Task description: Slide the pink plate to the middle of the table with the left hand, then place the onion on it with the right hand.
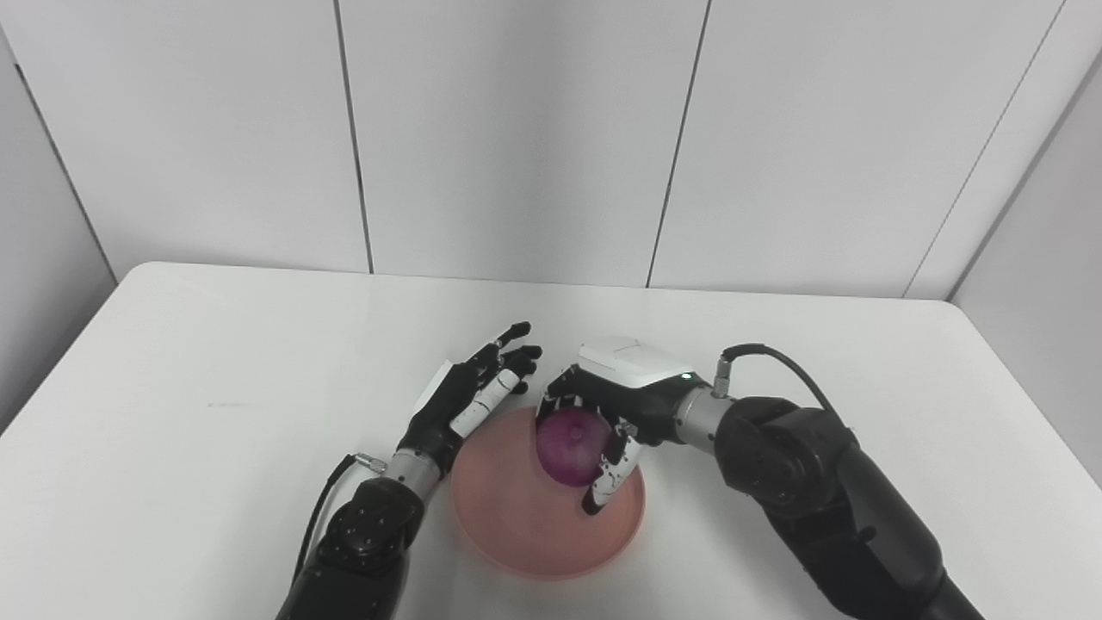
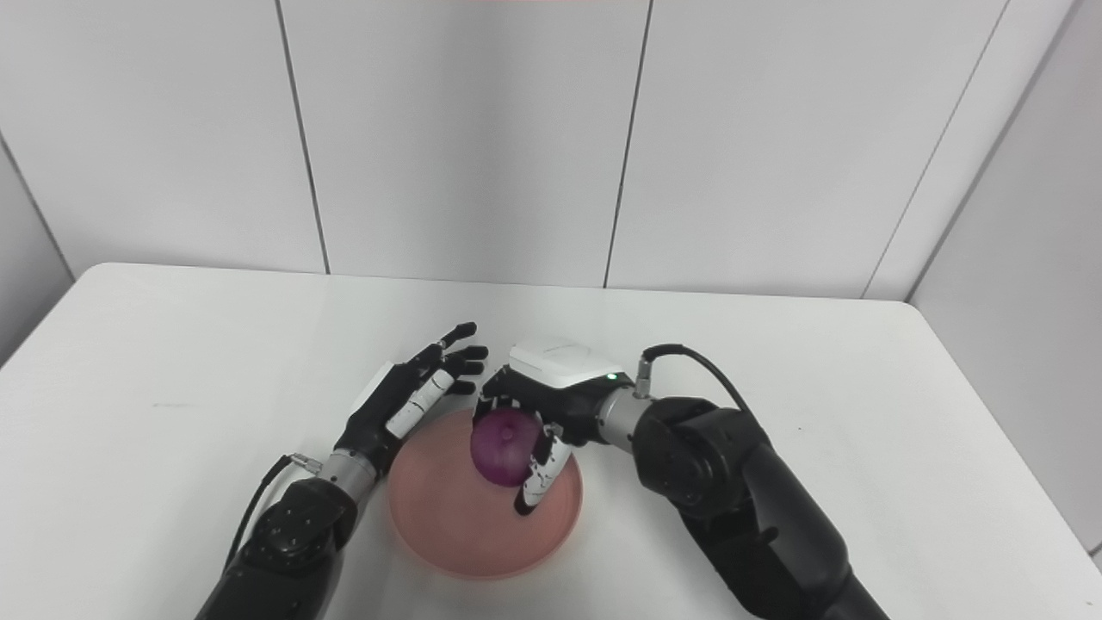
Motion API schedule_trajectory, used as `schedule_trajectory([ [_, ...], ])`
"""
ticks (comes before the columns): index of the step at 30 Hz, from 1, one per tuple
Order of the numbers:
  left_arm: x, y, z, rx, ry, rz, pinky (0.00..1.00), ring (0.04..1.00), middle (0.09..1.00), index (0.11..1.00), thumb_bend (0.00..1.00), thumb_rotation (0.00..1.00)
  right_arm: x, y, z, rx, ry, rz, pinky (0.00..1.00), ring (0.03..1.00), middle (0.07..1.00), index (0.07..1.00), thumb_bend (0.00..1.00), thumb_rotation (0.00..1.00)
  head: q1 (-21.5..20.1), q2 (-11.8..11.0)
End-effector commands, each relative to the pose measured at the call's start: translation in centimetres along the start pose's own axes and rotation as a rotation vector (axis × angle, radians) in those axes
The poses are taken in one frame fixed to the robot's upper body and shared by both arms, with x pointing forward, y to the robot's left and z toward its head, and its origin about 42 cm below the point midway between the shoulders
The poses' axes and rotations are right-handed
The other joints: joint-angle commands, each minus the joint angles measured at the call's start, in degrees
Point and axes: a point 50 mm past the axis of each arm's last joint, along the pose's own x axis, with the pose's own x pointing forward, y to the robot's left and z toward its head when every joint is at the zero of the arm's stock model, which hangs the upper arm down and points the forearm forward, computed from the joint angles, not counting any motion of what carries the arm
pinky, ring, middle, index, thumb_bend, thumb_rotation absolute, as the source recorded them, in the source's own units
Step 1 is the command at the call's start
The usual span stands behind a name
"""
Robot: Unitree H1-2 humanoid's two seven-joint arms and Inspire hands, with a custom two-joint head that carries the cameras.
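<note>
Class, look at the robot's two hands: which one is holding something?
The right hand: its fingers curl around the purple onion over the pink plate. The left hand is open, fingers spread, holding nothing.

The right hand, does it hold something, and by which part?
Yes: the right hand grips the onion around its sides, from above, over the pink plate.

Purple onion [image 1: 570, 445] over the round pink plate [image 1: 516, 525].
</note>
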Motion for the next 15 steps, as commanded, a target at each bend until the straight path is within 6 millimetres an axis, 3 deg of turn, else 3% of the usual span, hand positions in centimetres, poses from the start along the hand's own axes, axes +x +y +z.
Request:
schedule_trajectory([
  [1,-2.6,-2.0,-3.9,-0.048,0.097,0.001,0.78,0.829,0.833,0.873,0.83,0.84,0.2,-1.7,0.3,-0.05,-0.036,-0.059,0.35,0.389,0.492,0.545,0.51,0.0,0.07,0.01],
  [4,-2.6,-2.0,-3.9,-0.055,0.097,0.003,0.78,0.83,0.833,0.872,0.83,0.84,0.5,-1.0,0.0,-0.052,-0.039,-0.049,0.32,0.381,0.482,0.55,0.51,0.0,0.03,0.05],
  [8,-2.6,-2.1,-4.0,-0.058,0.099,0.0,0.78,0.828,0.83,0.87,0.84,0.83,0.7,-0.1,-0.2,-0.064,-0.031,-0.026,0.43,0.422,0.519,0.518,0.52,0.0,0.01,0.02],
  [15,-2.5,-2.1,-4.0,-0.05,0.1,-0.003,0.79,0.825,0.834,0.862,0.83,0.84,1.2,0.9,-0.4,-0.078,-0.047,-0.021,0.43,0.419,0.514,0.525,0.52,0.0,0.07,-0.03],
])
